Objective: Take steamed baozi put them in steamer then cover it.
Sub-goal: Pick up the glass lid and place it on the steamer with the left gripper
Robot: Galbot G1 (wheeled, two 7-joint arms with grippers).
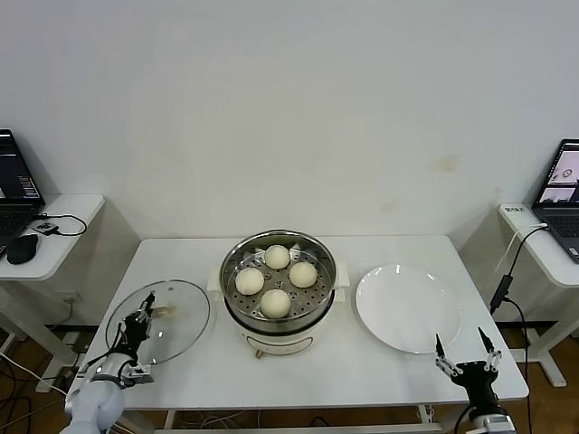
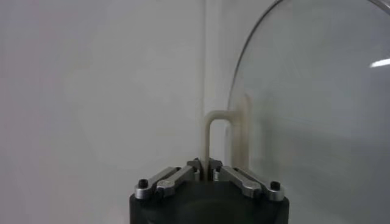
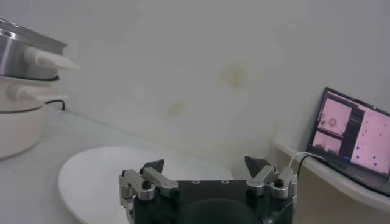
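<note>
1. The white table (image 1: 181, 362) carries everything.
2. The steamer (image 1: 279, 282) stands in the middle, with four steamed baozi (image 1: 276, 302) on its perforated tray.
3. The white plate (image 1: 407, 307) lies to its right.
4. The cover (image 1: 172, 316) lies to its left.
5. The left gripper (image 1: 138, 324) is clamped on the cover's handle (image 2: 214, 131).
6. The right gripper (image 1: 466, 351) hangs near the plate, fingers apart.

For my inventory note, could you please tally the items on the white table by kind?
Steamed baozi: 4, all inside the steamer
Steamer: 1
Cover: 1, handle clamped in the left gripper
White plate: 1
Total: 7
</note>
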